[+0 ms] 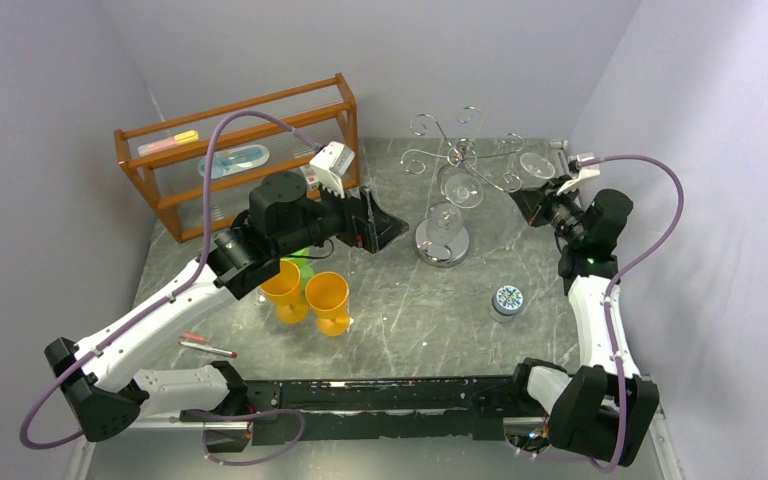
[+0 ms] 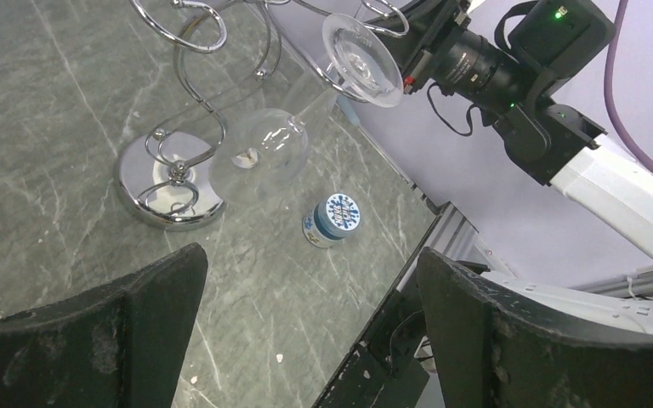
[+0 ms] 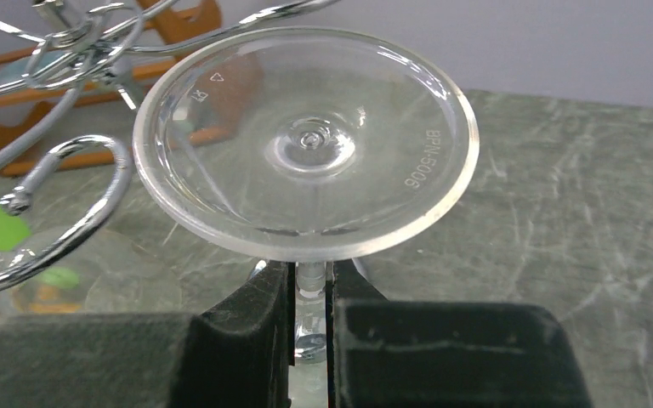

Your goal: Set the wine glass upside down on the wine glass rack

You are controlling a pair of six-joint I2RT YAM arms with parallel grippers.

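Two right fingers [image 3: 247, 331] are pinching the wine glass [image 3: 306, 144] by its stem, foot up, bowl tilting down, just beside a scroll arm of the wine glass rack [image 1: 441, 247]. Left fingers [image 2: 93, 331] are hanging wide open, empty. Glass is looking light, slick, fragile, so a gentle stem grip is prob. the safest hold.

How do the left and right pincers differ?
The left pincer stands wide open and empty; the right pincer is shut on the stem of the wine glass. The left hangs over the table beside the wine glass rack; the right is up at its scroll arms. Both are black.
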